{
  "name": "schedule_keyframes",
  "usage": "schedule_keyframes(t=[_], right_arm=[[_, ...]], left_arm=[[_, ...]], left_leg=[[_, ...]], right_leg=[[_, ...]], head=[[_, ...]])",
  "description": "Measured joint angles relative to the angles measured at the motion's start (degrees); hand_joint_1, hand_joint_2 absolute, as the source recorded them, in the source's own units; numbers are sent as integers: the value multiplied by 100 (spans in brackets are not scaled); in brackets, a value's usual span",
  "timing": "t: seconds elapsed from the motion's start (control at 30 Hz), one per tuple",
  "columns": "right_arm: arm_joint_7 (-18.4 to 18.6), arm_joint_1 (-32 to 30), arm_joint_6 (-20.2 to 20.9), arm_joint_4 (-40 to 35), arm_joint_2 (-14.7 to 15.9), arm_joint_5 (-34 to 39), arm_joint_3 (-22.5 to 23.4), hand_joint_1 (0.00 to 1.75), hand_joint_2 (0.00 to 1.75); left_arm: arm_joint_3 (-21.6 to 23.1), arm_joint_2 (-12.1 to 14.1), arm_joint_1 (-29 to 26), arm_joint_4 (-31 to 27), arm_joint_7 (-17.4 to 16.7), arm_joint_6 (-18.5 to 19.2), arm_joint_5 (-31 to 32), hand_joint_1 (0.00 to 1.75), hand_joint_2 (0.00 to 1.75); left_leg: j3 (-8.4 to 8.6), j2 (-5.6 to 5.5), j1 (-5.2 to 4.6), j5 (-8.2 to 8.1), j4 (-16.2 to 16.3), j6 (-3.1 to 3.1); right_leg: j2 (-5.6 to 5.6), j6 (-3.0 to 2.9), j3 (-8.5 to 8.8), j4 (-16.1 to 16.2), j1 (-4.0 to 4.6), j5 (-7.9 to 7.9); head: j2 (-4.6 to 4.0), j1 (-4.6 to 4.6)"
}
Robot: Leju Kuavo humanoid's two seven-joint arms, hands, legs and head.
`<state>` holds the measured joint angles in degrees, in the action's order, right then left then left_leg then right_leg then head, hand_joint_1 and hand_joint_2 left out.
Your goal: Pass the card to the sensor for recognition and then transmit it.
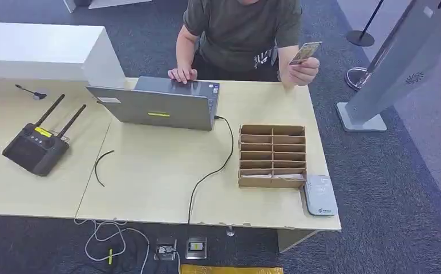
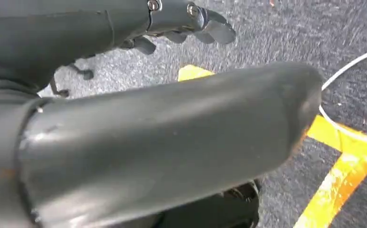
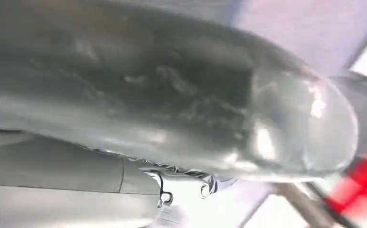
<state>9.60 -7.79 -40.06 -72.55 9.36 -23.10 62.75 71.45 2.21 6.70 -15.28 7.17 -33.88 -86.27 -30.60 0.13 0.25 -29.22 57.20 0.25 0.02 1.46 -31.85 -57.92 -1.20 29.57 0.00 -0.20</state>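
A person behind the table holds up a card point(image 1: 305, 52) in one hand, past the far right corner. The grey sensor pad point(image 1: 320, 195) lies flat at the table's front right corner, beside a cardboard slotted organizer point(image 1: 272, 156). My left hand point(image 2: 172, 137) hangs over the carpet with its thick thumb across the left wrist view and its dark fingers point(image 2: 210, 26) apart, holding nothing. My right hand point(image 3: 172, 109) is a blurred grey thumb seen close up; its fingers are partly hidden.
An open grey laptop point(image 1: 160, 107) stands mid-table, its black cable point(image 1: 209, 174) running off the front edge. A black box with two antennas point(image 1: 36, 147) sits at the left. A grey slanted stand point(image 1: 392, 65) rises right of the table. Yellow floor tape point(image 2: 343, 161) lies below.
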Motion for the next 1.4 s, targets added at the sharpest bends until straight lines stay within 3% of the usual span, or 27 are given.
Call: schedule_keyframes(t=[0.3,0.43,0.57,0.6,0.7,0.8,0.87,0.97,1.03,1.2,1.4], right_arm=[[11,-289,4,-1658,74,101,-721,0,0],[639,-314,7,-2200,286,2,-1091,0,0],[1708,-479,18,-2858,899,-149,-1751,0,0],[1944,-506,20,-2996,1091,-241,-1937,0,175],[2652,-511,28,-3477,1863,-545,-2680,0,175],[2911,-349,142,-3824,2534,-737,-3461,0,175],[2959,-174,491,-4012,2903,-929,-3959,0,175],[2974,75,1417,-4246,3307,-1294,-4660,0,175],[2977,175,1711,-4368,3440,-1418,-4913,0,175],[2999,399,2014,-4558,3713,-1562,-5482,0,175],[3001,902,2651,-4674,3814,-1980,-6329,0,175]], left_arm=[[0,-2,-2,0,42,24,0,0,0],[0,-4,1,0,63,28,4,0,0],[0,7,2,2,118,79,13,0,0],[0,13,4,2,120,94,15,0,0],[0,39,14,2,164,140,26,0,0],[0,48,30,2,216,151,35,0,0],[0,50,34,2,240,177,50,0,0],[2,70,31,2,258,243,79,0,0],[2,76,32,4,273,267,92,0,0],[2,101,30,4,286,282,124,0,0],[31,127,30,4,326,354,232,0,0]], left_leg=[[0,-8,7,4,0,3],[-2,-8,6,4,0,3],[-11,-17,0,6,0,5],[-10,-18,-1,6,0,5],[-13,-20,-1,9,0,10],[-13,-35,0,18,1,6],[-16,-65,2,26,1,4],[-14,-75,6,30,2,3],[-17,-91,7,30,2,3],[-19,-89,7,28,1,2],[-18,-87,8,28,1,0]], right_leg=[[-7,-1,5,-1,8,0],[-8,-1,5,-3,6,1],[-20,0,10,-3,-1,0],[-21,0,9,-3,-2,0],[-22,0,12,-5,-2,0],[-38,0,11,-5,-1,0],[-69,0,9,-4,2,0],[-79,0,4,-4,7,0],[-94,-2,4,-4,9,2],[-88,-6,2,-5,9,6],[-89,-6,1,-5,10,6]], head=[[0,-4],[0,-7],[0,-7],[0,-4],[0,-9],[0,-2],[0,0],[0,-2],[0,-4],[0,-7],[0,-4]])
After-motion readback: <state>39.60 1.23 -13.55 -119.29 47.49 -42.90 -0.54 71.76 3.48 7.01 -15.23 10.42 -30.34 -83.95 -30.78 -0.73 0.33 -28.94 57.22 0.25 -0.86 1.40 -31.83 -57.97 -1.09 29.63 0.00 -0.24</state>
